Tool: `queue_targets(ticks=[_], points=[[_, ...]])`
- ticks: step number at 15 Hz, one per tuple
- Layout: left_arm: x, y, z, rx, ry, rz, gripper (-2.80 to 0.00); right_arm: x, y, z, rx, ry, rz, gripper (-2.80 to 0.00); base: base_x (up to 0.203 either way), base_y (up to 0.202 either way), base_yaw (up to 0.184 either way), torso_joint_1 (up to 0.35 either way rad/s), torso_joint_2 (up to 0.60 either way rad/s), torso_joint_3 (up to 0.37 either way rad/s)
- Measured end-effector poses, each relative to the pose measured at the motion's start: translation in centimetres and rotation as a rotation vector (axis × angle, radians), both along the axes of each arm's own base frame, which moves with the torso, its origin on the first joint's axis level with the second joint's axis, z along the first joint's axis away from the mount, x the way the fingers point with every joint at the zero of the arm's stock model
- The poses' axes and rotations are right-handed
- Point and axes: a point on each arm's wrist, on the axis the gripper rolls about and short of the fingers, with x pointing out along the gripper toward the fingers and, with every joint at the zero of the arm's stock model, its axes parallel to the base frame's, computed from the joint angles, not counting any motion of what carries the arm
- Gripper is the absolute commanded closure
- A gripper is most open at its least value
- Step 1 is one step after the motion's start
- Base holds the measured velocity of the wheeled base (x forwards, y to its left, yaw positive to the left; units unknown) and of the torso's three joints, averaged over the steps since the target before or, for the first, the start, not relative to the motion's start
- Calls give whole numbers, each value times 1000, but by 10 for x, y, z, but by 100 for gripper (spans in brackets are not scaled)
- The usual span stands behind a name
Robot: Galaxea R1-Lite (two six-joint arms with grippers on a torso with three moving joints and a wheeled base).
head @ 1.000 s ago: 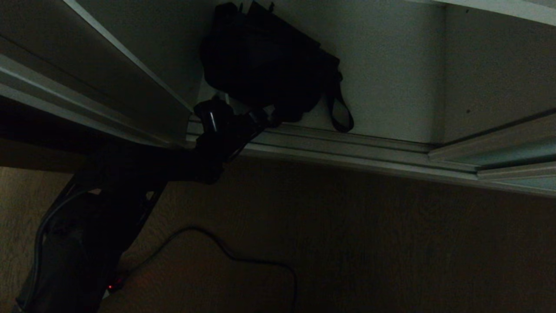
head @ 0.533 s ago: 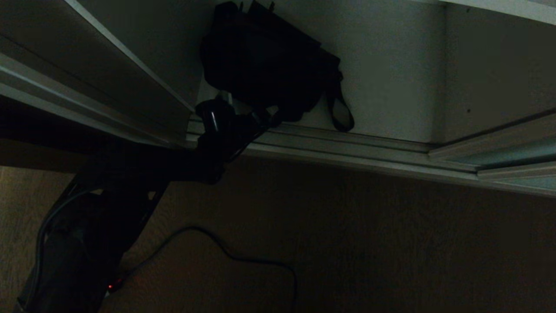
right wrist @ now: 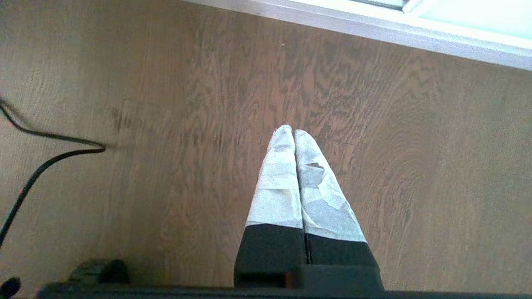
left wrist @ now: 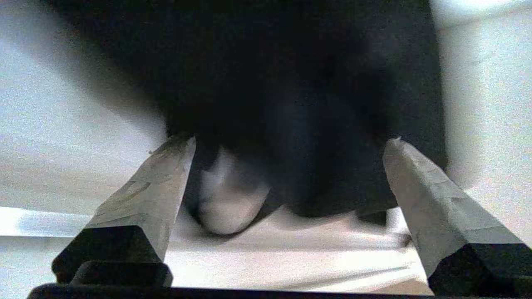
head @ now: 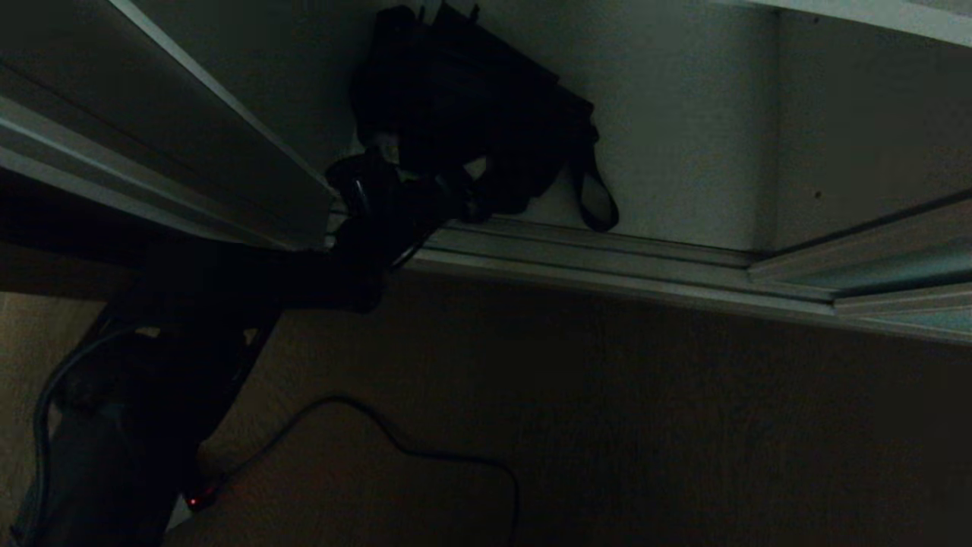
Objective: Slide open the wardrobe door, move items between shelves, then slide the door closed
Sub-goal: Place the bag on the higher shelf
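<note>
I see my left arm reaching up to the black bag [head: 463,114] on the shelf [head: 683,152], left end effector [left wrist: 286,166] spread wide at the bag's lower edge, right end effector [right wrist: 293,137] clenched empty over the floor [right wrist: 415,166].

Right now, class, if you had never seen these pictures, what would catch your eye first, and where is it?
First the floppy black bag, slumped on the pale shelf inside the open wardrobe. Next the left gripper, fingers spread wide at the bag's near edge. Last the right gripper, shut and pointing at the wooden floor beside a black cable.
</note>
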Motion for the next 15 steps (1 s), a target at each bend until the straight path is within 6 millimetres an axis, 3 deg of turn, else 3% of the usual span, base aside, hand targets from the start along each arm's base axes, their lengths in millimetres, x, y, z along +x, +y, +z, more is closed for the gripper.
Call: queue_targets(ticks=[7, 13, 15], points=[[0, 1, 0, 10, 14, -2, -280, 0, 0, 0, 0, 0, 0, 0, 0, 0, 0, 0, 0, 0], [8, -2, -20, 25, 54, -7, -280, 0, 0, 0, 0, 0, 0, 0, 0, 0, 0, 0, 0, 0], [9, -2, -24, 29, 58, -13, -280, 0, 0, 0, 0, 0, 0, 0, 158, 0, 0, -6, 4, 3]])
